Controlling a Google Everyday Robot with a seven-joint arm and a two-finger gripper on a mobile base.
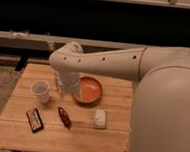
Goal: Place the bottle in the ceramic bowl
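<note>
Cream-white end effector (65,90) hangs between white cup (40,90) and ceramic bowl (90,90).

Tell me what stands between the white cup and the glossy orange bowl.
The camera view shows the robot's hand hanging there over the wooden table, between the white cup and the round orange ceramic bowl.

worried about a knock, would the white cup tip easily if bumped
The white cup stands upright, narrowing toward its base, with no contents showing, so it is probably light and could tip or slide on the wooden table. Once over, its round wall would likely roll. The gripper hangs close by, between it and the ceramic bowl.
</note>
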